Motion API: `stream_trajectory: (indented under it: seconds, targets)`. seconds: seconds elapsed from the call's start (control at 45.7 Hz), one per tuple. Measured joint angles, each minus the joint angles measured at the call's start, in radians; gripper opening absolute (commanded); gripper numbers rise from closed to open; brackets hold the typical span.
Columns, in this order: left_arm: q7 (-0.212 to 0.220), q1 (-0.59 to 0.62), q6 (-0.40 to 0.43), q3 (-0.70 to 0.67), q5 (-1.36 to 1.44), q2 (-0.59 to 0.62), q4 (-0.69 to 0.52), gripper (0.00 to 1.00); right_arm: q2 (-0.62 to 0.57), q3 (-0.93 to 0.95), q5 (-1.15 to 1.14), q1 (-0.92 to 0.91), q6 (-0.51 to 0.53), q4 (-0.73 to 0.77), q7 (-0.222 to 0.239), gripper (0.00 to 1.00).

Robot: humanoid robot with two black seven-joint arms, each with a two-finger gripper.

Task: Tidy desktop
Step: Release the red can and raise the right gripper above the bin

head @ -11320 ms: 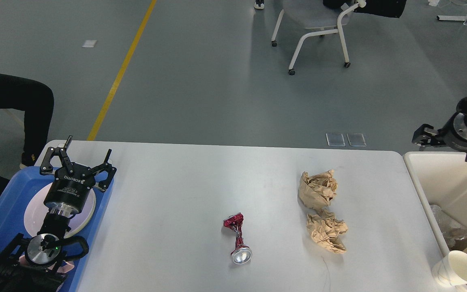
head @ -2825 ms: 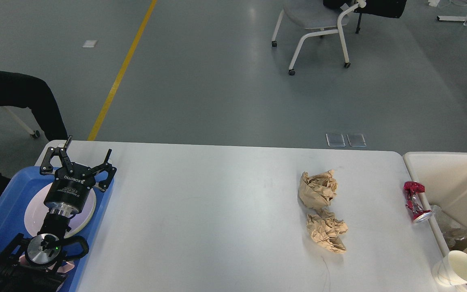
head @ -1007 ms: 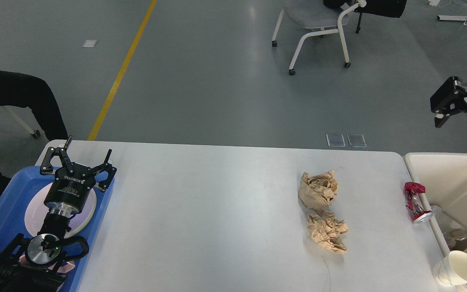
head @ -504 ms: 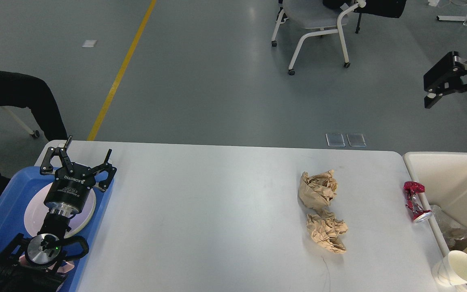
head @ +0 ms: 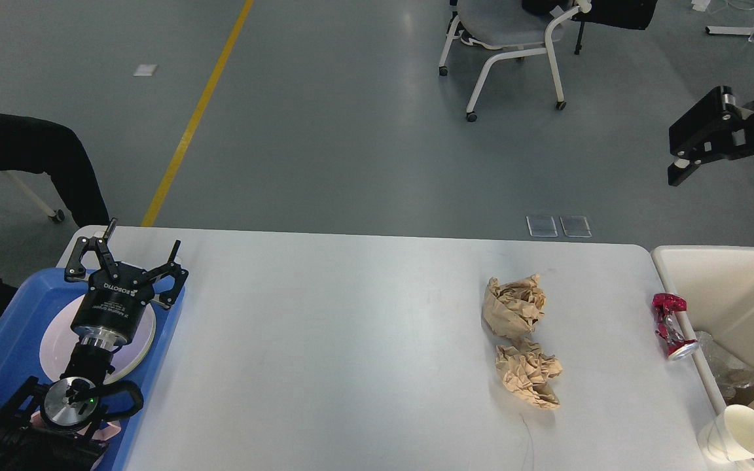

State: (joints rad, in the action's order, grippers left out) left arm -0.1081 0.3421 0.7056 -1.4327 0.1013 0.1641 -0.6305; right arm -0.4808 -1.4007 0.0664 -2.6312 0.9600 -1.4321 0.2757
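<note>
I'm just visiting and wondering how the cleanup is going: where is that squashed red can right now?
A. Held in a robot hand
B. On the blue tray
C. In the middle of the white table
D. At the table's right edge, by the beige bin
D: the crushed red can lies on the desktop at its right edge, against the rim of the beige bin.

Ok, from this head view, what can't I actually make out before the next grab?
- Beige plastic bin: the right edge cuts it off; most of its contents are unseen.
- Right gripper: the frame's right edge crops it, so whether the fingers are open is unclear.
- Crushed red metal can: unclear whether it rests on the bin's rim or on the white desktop.
- Blue plastic tray: the left arm covers much of it.
</note>
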Motion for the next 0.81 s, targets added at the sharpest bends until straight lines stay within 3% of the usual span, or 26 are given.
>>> stream_trajectory:
  seconds: [0.35,0.657,0.81]
  targets:
    - [0.0,0.0,0.0,0.0,0.0,0.0,0.0,0.96,-0.024,-0.071,-0.072,0.061,-0.009,-0.001,-0.006,0.94]
    - [0.0,0.0,0.0,0.0,0.0,0.0,0.0,0.96,-0.049,-0.053,-0.1,0.422,-0.242,0.07,-0.006,0.95]
    - [0.0,0.0,0.0,0.0,0.0,0.0,0.0,0.96,-0.078,-0.012,-0.014,0.626,-0.408,0.16,-0.006,0.99]
